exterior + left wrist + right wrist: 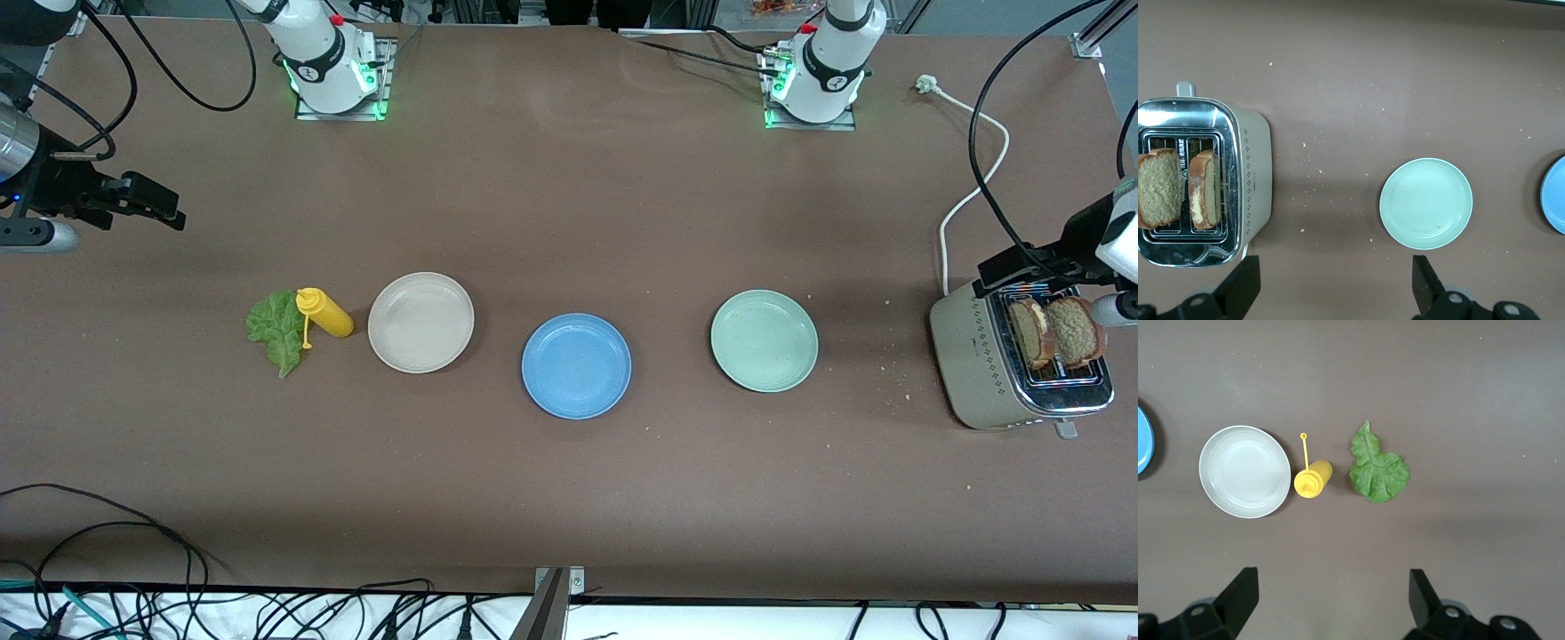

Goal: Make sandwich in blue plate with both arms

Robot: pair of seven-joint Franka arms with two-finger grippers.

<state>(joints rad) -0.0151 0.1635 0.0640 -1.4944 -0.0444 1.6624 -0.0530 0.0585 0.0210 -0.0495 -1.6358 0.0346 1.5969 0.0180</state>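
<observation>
Blue plate (576, 365) is flanked by beige plate (420, 321) & green plate (764, 340), w/ bare table (569, 196) left between.

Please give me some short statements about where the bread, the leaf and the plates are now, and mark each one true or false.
1. Both bread slices stand in the toaster. True.
2. The lettuce leaf lies on the blue plate. False: it lies on the table beside the yellow bottle; the blue plate is bare.
3. The blue plate sits between the beige plate and the green plate. True.
4. The left gripper holds a slice. False: its jaws are open and hold nothing, above the table by the toaster.
5. The right gripper has open jaws. True.
</observation>
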